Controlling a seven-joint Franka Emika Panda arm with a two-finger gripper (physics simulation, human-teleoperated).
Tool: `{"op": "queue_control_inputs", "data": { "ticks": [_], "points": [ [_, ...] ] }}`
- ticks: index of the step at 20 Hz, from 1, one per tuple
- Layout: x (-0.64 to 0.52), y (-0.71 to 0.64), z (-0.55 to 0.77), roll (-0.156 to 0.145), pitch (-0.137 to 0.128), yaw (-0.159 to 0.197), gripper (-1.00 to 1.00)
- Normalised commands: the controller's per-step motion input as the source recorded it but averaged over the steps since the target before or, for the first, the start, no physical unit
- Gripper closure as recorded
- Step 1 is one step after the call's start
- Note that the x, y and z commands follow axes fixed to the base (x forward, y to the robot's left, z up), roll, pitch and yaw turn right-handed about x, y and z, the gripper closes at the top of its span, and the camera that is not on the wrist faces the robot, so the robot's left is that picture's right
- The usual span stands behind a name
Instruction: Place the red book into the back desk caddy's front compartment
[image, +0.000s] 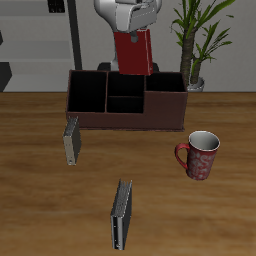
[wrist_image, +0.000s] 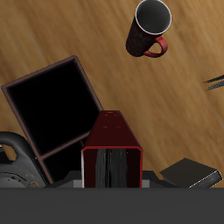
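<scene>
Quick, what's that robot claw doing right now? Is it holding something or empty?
Gripper: closed on the red book, held upright above the back desk caddy.

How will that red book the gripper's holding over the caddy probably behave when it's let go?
The red book looks like a stiff hardback, so it probably won't flop. It hangs upright in the gripper over the back desk caddy, and being thin and tall it may lean against a cell wall. Its smooth cover could slip in a loose grip.
</scene>
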Motion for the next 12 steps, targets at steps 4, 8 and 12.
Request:
{"op": "queue_control_inputs", "data": {
  "ticks": [4,8,12],
  "points": [
    [-0.07,-0.03,-0.23,0.0,0.025,0.176,1.0],
    [-0.05,-0.2,-0.1,-0.035,0.007,0.108,1.0],
    [-0.1,-0.2,-0.12,-0.029,0.005,0.156,1.0]
  ]
}}
